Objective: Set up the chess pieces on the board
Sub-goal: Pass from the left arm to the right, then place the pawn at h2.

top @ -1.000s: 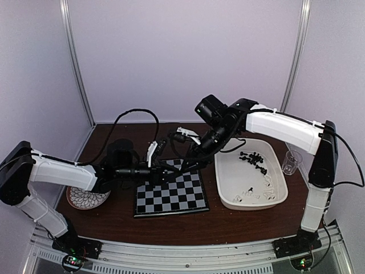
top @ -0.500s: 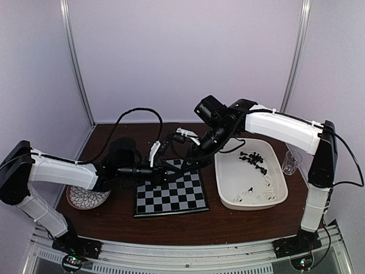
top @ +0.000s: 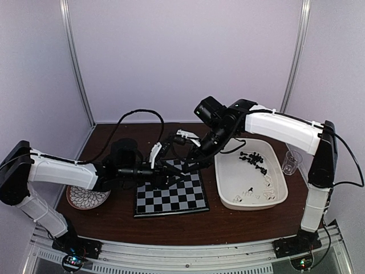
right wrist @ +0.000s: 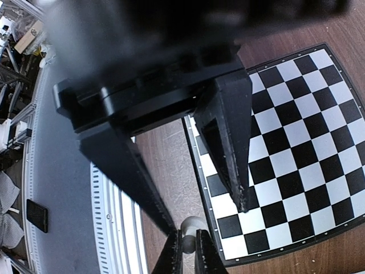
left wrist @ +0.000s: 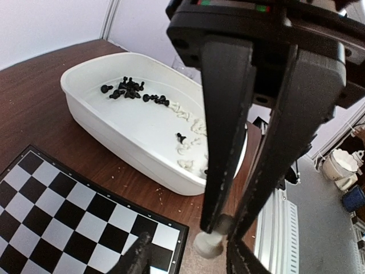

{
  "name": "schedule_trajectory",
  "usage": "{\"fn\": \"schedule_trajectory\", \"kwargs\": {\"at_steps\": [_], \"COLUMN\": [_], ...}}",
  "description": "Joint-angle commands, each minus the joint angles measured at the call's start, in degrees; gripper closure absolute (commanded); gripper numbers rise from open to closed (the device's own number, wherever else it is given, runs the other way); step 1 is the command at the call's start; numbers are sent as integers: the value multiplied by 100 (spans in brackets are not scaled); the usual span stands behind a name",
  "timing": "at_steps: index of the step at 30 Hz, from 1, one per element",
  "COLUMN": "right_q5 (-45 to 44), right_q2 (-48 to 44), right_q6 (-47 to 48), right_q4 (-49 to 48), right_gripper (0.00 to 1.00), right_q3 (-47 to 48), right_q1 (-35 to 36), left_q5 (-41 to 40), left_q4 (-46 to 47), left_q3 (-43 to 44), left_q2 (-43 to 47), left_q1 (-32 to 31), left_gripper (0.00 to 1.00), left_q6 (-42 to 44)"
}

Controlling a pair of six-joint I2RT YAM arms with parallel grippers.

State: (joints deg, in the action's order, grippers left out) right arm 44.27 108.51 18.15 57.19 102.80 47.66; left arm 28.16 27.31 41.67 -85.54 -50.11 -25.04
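Here the right gripper (left wrist: 223, 231) is closed on a small white plastic chess piece (left wrist: 209, 244), pinched at the very fingertips. The left gripper (right wrist: 206, 217) stands partly open, one finger on each side of this piece; whether a finger touches it, I cannot tell. The piece hangs over the flat black-and-white chessboard (top: 171, 197) in the top view. The other black and white figurines (top: 255, 158) lie in the white rectangular plastic tray (top: 251, 206), at 3 o'clock from the board.
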Motion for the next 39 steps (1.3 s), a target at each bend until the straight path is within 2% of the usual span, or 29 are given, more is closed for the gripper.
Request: {"fn": "schedule_trajectory", "kwargs": {"at_steps": [1,7,10,13,17,23,39], "right_q5": [-666,-1643,-2049,-2323,-2453,-2621,-2304], "right_q2": [-215,-398,-333,-279,-22,292,524], "right_q6": [293,741,874,921,936,981,1010], "right_q4": [-68,-299,-452,-756,-929,-1117,-1070], "right_gripper": [100,100,100,100,100,100,100], "right_q3": [-154,-984,-1318,-1605,-1683,-1702,-1802], "right_q1": [-15,5,68,179,251,264,284], "left_q5": [-144,-955,-2271,-2984,-3437,-3453,-3695], "left_q4": [-345,-2274,-2973,-3502,-3456,-3262,-3240], "left_q3": [-102,-183,-244,-163,-150,-299,-325], "left_q2": [407,1703,2254,2508,2612,2593,2622], "left_q1": [-67,67,294,748,959,959,960], "left_gripper": [49,41,24,21,20,20,20], "left_q6": [374,1630,1715,1977,2063,1824,1930]}}
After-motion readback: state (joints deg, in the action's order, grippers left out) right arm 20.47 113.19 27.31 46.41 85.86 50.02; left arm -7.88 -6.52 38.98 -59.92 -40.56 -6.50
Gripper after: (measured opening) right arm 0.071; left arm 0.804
